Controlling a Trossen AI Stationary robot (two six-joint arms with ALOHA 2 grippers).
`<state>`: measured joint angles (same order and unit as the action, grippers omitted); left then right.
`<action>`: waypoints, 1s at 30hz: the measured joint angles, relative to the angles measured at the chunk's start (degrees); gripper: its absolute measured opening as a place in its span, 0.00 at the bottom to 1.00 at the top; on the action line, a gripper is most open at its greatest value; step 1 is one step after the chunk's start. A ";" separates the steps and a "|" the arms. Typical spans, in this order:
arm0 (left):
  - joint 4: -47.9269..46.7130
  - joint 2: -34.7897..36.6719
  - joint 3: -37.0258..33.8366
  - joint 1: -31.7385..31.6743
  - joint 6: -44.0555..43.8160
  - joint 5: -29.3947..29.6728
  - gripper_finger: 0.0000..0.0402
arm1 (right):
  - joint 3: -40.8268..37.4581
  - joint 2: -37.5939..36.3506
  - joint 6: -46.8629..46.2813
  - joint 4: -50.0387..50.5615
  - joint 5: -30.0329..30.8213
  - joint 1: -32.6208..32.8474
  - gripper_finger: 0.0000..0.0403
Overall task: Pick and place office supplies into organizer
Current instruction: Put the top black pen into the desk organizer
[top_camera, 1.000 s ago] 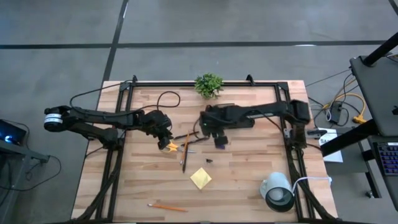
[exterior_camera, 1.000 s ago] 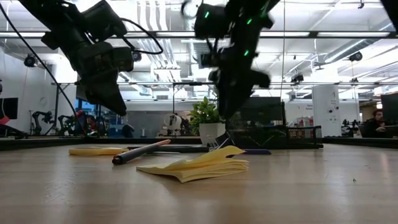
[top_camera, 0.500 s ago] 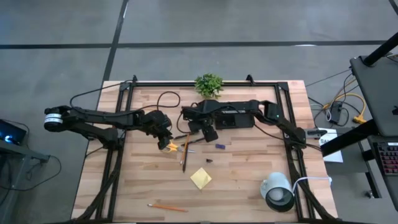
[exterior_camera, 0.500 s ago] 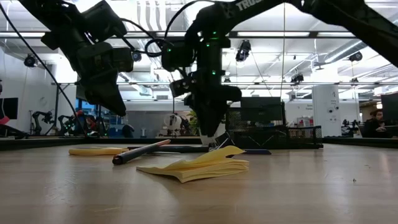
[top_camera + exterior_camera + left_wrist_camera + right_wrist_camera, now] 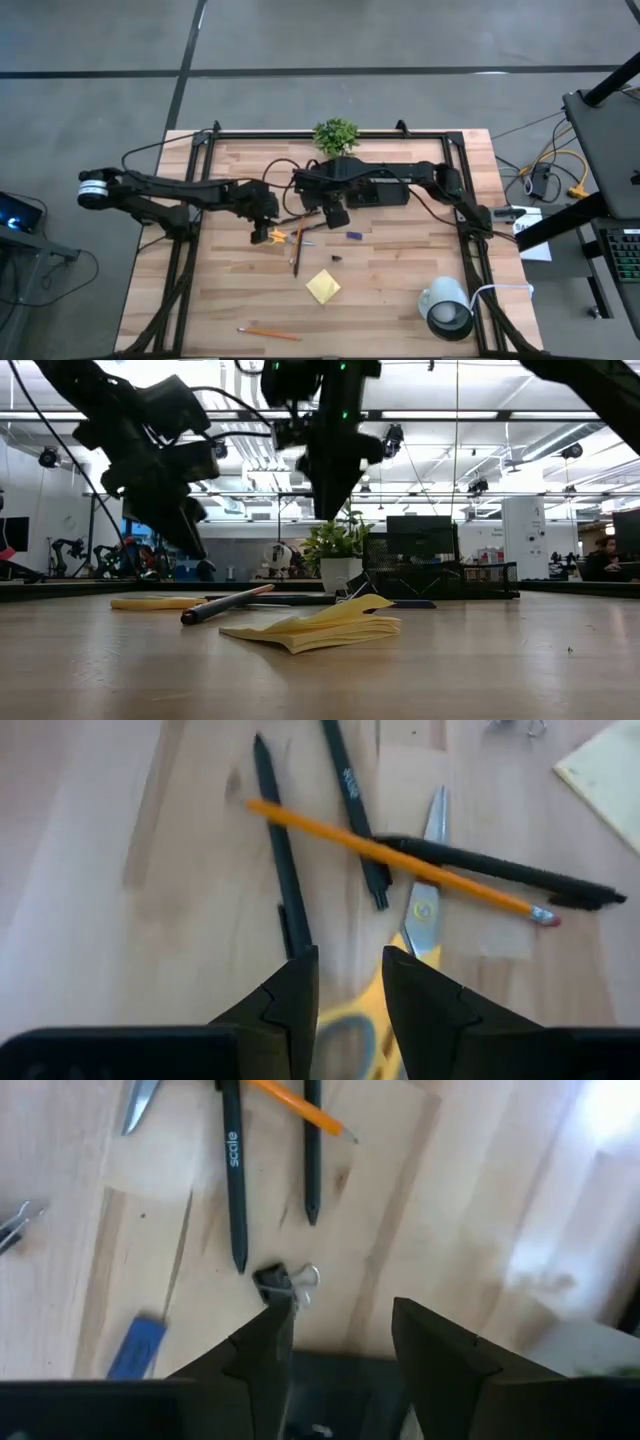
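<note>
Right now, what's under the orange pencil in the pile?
Under the orange pencil lie three dark pens, crossed by it, and the blade of the yellow-handled scissors. The left gripper covers most of the scissor handles.

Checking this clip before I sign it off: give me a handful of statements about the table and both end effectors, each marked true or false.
1. The left end effector hangs open over the yellow-handled scissors. True.
2. The right end effector grips a dark pen. False: its fingers are open and empty above a small binder clip.
3. An orange pencil lies across dark pens in the left wrist view. True.
4. The sticky-note pad sits inside the organizer. False: it lies on the bare table.
5. A small green plant stands at the table's far edge. True.
</note>
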<state>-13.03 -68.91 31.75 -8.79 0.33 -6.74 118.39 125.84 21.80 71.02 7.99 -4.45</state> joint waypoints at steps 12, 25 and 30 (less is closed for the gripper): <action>6.74 -13.04 0.61 0.16 0.07 4.06 0.33 | -0.63 -4.23 -10.57 3.74 9.15 6.09 0.45; 9.94 -22.48 2.93 0.41 1.01 6.99 0.22 | -0.78 -5.85 -23.33 11.69 15.21 9.62 0.45; 10.40 -26.89 3.83 0.41 2.03 6.76 0.06 | -0.85 -10.07 -30.69 13.00 17.33 11.89 0.45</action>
<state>-2.64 -95.80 35.58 -8.38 2.37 0.02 117.54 115.77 -8.89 84.02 25.32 7.43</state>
